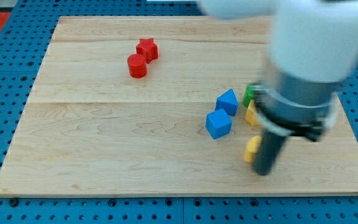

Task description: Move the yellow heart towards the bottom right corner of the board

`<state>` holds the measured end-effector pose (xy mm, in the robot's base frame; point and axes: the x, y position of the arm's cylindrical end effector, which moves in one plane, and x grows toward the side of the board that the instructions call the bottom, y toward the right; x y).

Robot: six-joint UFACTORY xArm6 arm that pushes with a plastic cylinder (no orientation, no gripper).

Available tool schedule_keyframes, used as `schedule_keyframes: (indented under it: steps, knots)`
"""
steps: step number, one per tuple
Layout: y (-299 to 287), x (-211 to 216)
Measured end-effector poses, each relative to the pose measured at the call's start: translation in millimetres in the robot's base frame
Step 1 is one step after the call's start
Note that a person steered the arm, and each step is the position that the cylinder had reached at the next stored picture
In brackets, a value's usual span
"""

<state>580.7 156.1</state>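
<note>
Our tip (264, 172) sits at the lower right of the wooden tabletop (104, 137), touching the small yellow block (250, 149) on its left; blur hides whether it is the heart. We carry no fingers, only the rod. Another yellow block (252, 114) sits partly hidden above.

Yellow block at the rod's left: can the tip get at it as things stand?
Probably yes. My tip sits right beside the small yellow block, on its right, with nothing between them. Whether they touch, and the block's shape, I cannot tell.
</note>
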Motion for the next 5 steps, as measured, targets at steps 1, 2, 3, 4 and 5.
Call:
schedule_keyframes:
  steps: [1,2,3,4,5]
  knots:
    - [-11,12]
    - [-93,12]
    - [-74,-9]
    - [-28,-10]
    - [-54,-18]
